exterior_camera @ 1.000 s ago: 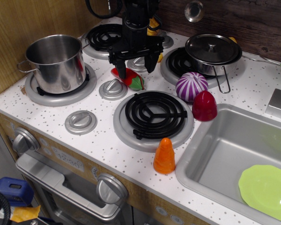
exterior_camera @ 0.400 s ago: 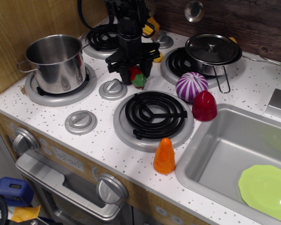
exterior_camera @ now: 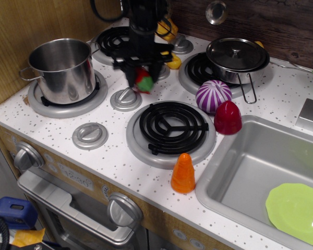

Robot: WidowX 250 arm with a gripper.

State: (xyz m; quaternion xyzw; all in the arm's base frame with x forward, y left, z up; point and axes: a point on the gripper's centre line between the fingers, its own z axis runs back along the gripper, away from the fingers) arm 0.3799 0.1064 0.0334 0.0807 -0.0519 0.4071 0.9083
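Note:
My black gripper (exterior_camera: 141,79) hangs over the middle of the toy stove, shut on a red and green toy vegetable (exterior_camera: 144,80). The vegetable is lifted a little off the white counter, just above a grey knob (exterior_camera: 125,98). It sits between the steel pot (exterior_camera: 62,69) on the left burner and the front black coil burner (exterior_camera: 170,127). The arm hides the counter right behind it.
A lidded pan (exterior_camera: 238,58) sits on the back right burner. Next to it stand a purple striped toy (exterior_camera: 213,96) and a dark red toy (exterior_camera: 228,116). An orange cone (exterior_camera: 183,172) stands at the front edge. The sink (exterior_camera: 250,161) holds a green plate (exterior_camera: 297,211).
The gripper came down onto the red and green vegetable, shut on it, then raised it slightly and shifted left.

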